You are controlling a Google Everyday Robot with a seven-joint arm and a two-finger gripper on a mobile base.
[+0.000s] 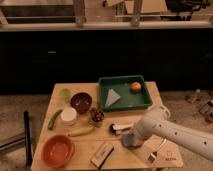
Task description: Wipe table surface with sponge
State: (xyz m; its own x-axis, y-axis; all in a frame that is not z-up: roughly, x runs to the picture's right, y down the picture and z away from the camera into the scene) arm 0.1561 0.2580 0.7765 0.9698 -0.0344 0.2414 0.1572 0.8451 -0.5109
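The table surface (85, 142) is a light tan wooden top of wide planks. The sponge (128, 141), a small blue-grey pad, is right of centre near the front. My gripper (133, 137) is at the end of the white arm (170, 132), which reaches in from the right. It is shut on the sponge, holding it in its jaws. The gripper's tips are hidden behind the wrist.
A green tray (145, 102) at the back holds a grey folded cloth (112, 97) and an orange (135, 86). Left of the sponge are a white-handled brush (120, 128), banana (80, 131), dark bowl (81, 101), white cup (68, 116), orange bowl (57, 150) and wooden block (101, 154).
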